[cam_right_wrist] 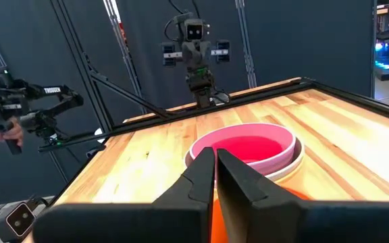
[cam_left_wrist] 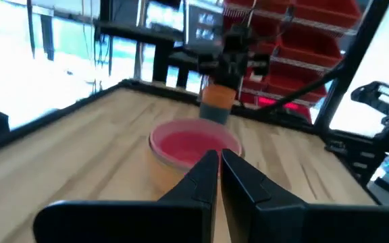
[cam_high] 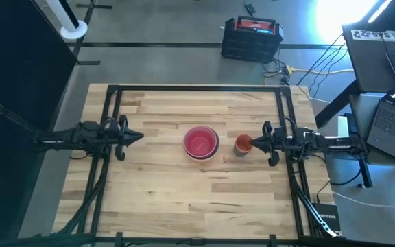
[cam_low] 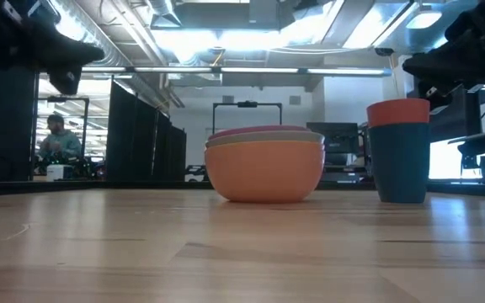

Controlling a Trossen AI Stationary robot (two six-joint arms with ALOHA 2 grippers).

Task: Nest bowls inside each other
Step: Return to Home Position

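A stack of nested bowls [cam_high: 201,143] stands on its base at the table's middle. Its outer bowl is peach-orange [cam_low: 264,172], with grey and pink rims above it and a red-pink inside [cam_right_wrist: 245,147]. To its right stands a small orange-red cup [cam_high: 243,145] set in a dark blue one [cam_low: 400,164]. My right gripper [cam_high: 254,143] is shut and level, just right of and above this small pair, and the low view shows a gap between them. My left gripper [cam_high: 140,136] is shut and level, well left of the stack, pointing at it [cam_left_wrist: 194,145].
Black frame rails [cam_high: 108,158] [cam_high: 290,171] run along the table's left and right sides under the arms. Bare wood lies near and far of the bowls. A black case [cam_high: 251,38] sits on the floor beyond the far edge. A person [cam_low: 55,139] is far off in the room.
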